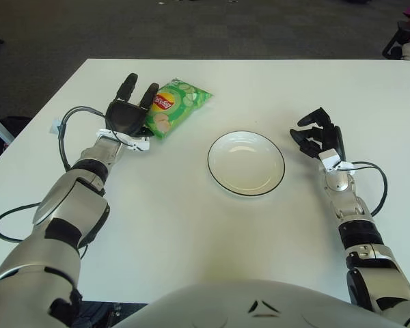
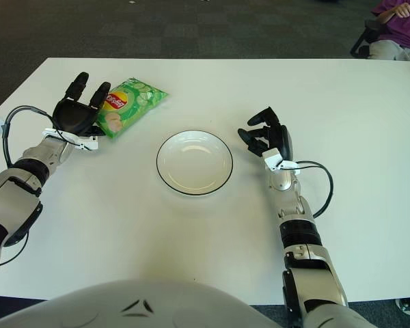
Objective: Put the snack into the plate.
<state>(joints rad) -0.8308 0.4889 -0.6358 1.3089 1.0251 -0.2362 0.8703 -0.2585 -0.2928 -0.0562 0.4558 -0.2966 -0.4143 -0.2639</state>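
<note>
The green chip bag (image 1: 173, 106) lies just right of the left robot hand (image 1: 128, 115) — fingers spread, grasping nothing — its long axis slanting away toward the far right.

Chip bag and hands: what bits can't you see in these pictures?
- Snack bag: its near-left edge is hidden behind the left hand in both views, so contact can't be judged.
- Right hand, right of the plate: its palm faces away.
- Bag's small print: too small to read.
</note>
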